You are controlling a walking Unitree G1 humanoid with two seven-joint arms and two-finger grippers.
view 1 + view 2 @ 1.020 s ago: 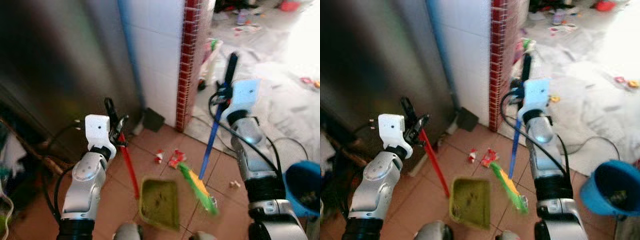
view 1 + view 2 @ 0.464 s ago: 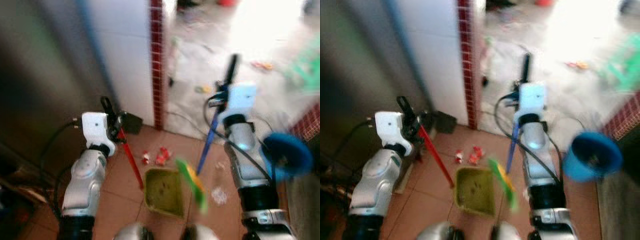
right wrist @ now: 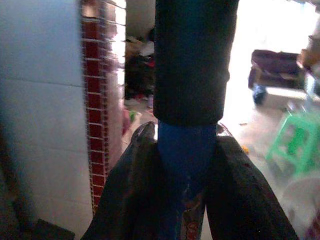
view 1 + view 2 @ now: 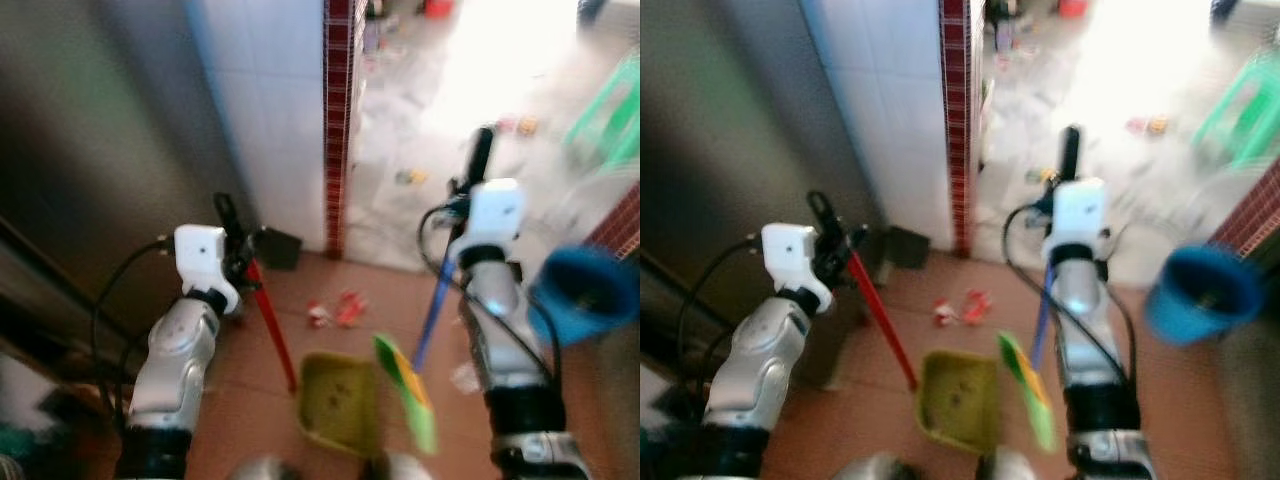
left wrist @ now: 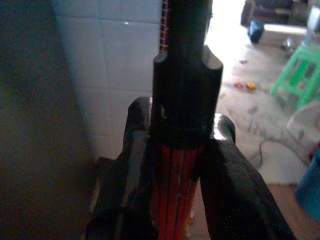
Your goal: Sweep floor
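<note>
Beside the red tile pillar (image 4: 336,120), scraps (image 4: 338,310) lie just beyond the dustpan (image 4: 340,402). Its red handle (image 4: 272,330) is clamped by the left gripper (image 4: 238,255); the broom (image 4: 415,385) is clamped by the right gripper (image 4: 462,190). Sweeping is judged not yet begun; next, bristles must be set behind the scraps.

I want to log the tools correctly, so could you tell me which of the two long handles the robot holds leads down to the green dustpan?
The red handle, gripped by the left gripper, runs down to the green dustpan. The blue handle, in the right gripper, ends in the broom head.
</note>
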